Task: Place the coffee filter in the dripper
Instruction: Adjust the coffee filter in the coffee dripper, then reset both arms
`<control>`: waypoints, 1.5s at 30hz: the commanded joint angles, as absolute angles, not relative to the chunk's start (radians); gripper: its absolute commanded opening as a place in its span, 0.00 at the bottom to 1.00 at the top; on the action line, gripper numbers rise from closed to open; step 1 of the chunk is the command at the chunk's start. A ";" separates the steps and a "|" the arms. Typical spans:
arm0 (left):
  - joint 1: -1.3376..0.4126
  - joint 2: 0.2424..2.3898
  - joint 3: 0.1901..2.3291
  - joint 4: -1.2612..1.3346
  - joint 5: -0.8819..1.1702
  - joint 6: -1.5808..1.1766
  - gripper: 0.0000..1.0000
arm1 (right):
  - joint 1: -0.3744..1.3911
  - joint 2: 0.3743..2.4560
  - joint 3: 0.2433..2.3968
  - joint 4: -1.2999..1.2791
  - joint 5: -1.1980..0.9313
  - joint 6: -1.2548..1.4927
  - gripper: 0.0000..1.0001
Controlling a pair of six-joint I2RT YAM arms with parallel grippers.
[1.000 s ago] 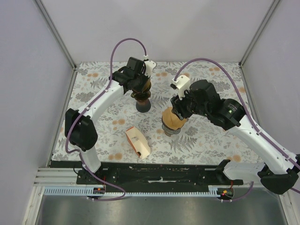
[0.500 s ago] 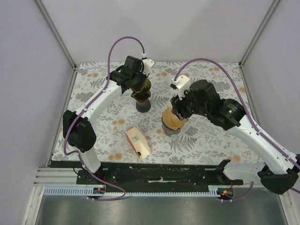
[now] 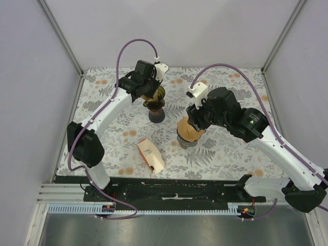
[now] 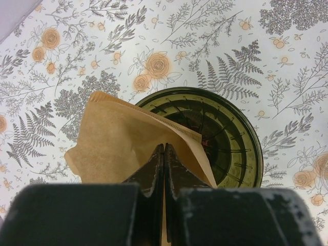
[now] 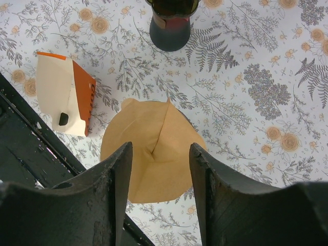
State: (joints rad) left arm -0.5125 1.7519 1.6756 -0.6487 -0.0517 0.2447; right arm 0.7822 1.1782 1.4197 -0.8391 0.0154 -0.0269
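Left end effector [image 4: 164,154] clenched on coffee filter [image 4: 123,138]; dripper [image 4: 230,148] mouth directly below, offset right of filter. Right end effector [image 5: 160,148] released, farther away.

The left arm [image 3: 109,108] reaches far forward, left gripper [image 4: 164,149] pinched on a paper filter [image 4: 115,146]. The right arm [image 3: 279,149] bends inward, right gripper [image 5: 160,148] pointing down, fingers spread.
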 commanded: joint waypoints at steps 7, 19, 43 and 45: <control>-0.483 1.660 1.713 -0.615 -0.149 0.304 0.02 | 0.779 1.140 1.431 -0.831 0.026 -0.025 0.56; -0.381 1.505 1.746 -0.653 -0.152 0.285 0.09 | 0.681 1.098 1.491 -0.733 0.120 -0.021 0.77; 0.184 1.200 1.139 -0.476 -0.026 0.170 0.80 | -0.170 1.087 0.954 -0.291 -0.198 0.284 0.98; 0.192 1.197 1.071 -0.427 -0.026 0.166 0.80 | -0.170 1.106 0.939 -0.288 -0.184 0.288 0.98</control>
State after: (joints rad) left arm 0.1730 1.2350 1.1618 -0.5667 -0.0597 0.2092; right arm -0.1665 1.0946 0.9546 -0.3737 -0.1871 0.2554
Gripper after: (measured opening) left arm 0.795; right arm 0.980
